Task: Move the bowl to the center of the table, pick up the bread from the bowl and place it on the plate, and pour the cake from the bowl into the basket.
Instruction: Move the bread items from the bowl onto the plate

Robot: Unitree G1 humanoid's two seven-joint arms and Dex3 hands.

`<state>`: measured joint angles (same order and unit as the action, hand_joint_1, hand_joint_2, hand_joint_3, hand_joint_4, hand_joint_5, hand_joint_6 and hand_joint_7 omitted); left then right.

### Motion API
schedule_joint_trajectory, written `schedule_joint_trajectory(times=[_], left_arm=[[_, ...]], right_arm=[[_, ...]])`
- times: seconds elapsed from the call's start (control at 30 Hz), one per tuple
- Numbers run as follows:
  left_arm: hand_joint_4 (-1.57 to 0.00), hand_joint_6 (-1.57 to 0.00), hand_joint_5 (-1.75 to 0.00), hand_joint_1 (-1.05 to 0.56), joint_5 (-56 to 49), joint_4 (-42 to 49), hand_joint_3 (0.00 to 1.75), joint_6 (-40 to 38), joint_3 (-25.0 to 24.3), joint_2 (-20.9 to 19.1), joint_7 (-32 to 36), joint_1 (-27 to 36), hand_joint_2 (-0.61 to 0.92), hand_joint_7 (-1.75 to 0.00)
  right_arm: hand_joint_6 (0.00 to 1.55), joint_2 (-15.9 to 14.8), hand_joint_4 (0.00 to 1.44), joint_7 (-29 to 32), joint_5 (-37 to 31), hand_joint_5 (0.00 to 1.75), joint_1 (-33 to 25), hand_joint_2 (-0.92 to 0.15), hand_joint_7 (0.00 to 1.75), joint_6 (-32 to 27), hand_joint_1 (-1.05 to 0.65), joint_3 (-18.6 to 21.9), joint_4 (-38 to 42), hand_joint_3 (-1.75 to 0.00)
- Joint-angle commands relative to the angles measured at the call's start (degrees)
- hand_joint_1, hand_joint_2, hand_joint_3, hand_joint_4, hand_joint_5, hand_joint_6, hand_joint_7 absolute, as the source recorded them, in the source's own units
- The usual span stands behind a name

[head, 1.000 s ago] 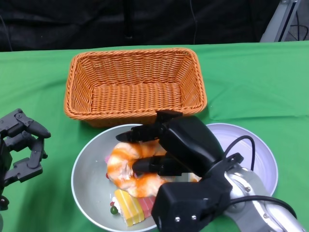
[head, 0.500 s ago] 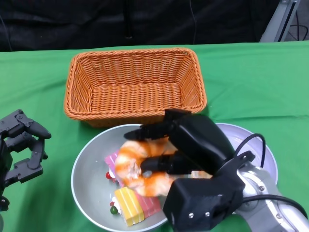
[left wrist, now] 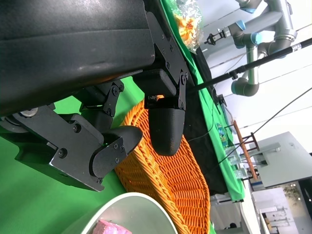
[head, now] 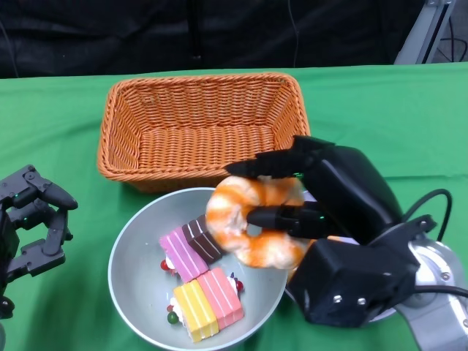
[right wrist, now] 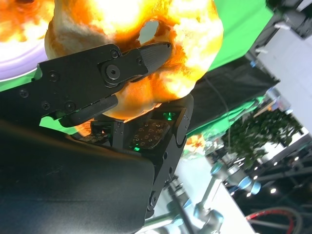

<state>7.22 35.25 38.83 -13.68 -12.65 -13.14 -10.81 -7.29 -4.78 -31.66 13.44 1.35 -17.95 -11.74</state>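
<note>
Head view shows the right robot hand (head: 307, 201) holding the bread (head: 252, 223), a glossy orange-and-white ring-shaped twist, lifted above the right rim of the bowl (head: 131, 248), with black fingers (head: 281, 164) over its top and another lying across its face, tip at the hole. The bowl is a smooth pale grey round dish sitting on the green cloth of the desk (head: 380, 117), its far edge close to the near wall of the basket (head: 205, 124). Inside the bowl lie the cake pieces: a pink-and-brown striped slice (head: 191, 246) and a yellow-and-pink striped block (head: 208, 301), both with flat cut faces, lying next to each other. The basket is a rectangular orange wicker tray with sloping woven sides. The plate (head: 333, 194), a pale lilac round dish, is mostly hidden under the right hand and forearm, just right of the bowl. Open green cloth runs to the right of the basket and along the far edge before the black backdrop. The left robot hand (head: 33, 223) hangs at the near left, apart from the bowl, fingers loosely curled around nothing. Right wrist view shows a finger (right wrist: 122, 66) pressed across the bread's shiny crust.
</note>
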Motion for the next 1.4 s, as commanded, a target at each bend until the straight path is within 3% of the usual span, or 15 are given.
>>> schedule_joint_trajectory(times=[0.03,0.1,0.27,0.37,0.57,0.7,1.07,1.17,1.4], left_arm=[[-0.75,-0.72,-1.74,-0.02,0.4,0.4,1.09,0.5,-0.4,-1.0,0.1,-0.5,0.59,-1.43],[-0.75,-0.72,-1.74,-0.02,0.4,0.4,1.09,0.5,-0.4,-1.0,0.1,-0.5,0.6,-1.43],[-0.73,-0.71,-1.73,0.0,0.5,0.5,1.09,-0.1,-0.5,-1.1,0.1,-0.6,0.6,-1.42],[-0.73,-0.71,-1.74,0.0,0.5,0.9,1.1,0.3,-0.5,-1.2,-0.1,-0.8,0.6,-1.42],[-0.73,-0.71,-1.74,-0.02,0.6,0.8,1.11,-0.6,-0.6,-1.1,0.2,-0.8,0.58,-1.43],[-0.73,-0.71,-1.75,0.0,0.4,1.5,1.13,0.4,-0.6,-1.3,0.2,-1.0,0.57,-1.45],[-0.73,-0.7,-1.75,0.0,0.4,1.8,1.15,0.6,-0.6,-1.3,0.2,-1.2,0.56,-1.46],[-0.73,-0.71,-1.75,-0.01,0.7,1.6,1.14,0.2,-0.7,-1.4,0.0,-1.1,0.57,-1.44],[-0.74,-0.71,-1.74,-0.02,0.7,1.6,1.13,0.0,-0.7,-1.4,0.1,-1.1,0.57,-1.44]], right_arm=[[1.11,-0.8,0.6,-0.2,1.0,1.41,-0.8,-0.92,0.2,-0.3,-0.23,1.4,-1.2,-0.06],[1.11,-0.8,0.6,-0.2,1.0,1.41,-0.9,-0.92,0.2,-0.3,-0.23,1.4,-1.2,-0.06],[1.11,-4.1,0.59,2.0,-0.2,1.54,-3.2,-0.92,0.24,0.4,-0.19,6.1,-0.4,-0.05],[1.1,-5.6,0.61,3.5,-0.9,1.47,-4.3,-0.92,0.25,0.4,-0.2,7.6,1.4,-0.04],[1.07,-6.3,0.59,4.5,-0.6,1.42,-5.1,-0.92,0.25,-0.2,-0.17,9.0,3.9,-0.05],[1.09,-7.8,0.61,8.8,-2.5,1.42,-3.9,-0.92,0.27,2.2,-0.17,9.6,10.2,-0.04],[1.07,-8.1,0.61,9.9,-2.4,1.42,-3.6,-0.92,0.32,3.0,-0.18,9.3,11.4,-0.03],[1.05,-8.1,0.61,13.6,-1.9,1.35,-0.2,-0.92,0.31,4.0,-0.19,10.0,23.4,-0.03],[1.04,-8.0,0.65,16.6,-0.8,1.22,3.6,-0.92,0.28,5.7,-0.2,9.6,33.6,-0.04]])
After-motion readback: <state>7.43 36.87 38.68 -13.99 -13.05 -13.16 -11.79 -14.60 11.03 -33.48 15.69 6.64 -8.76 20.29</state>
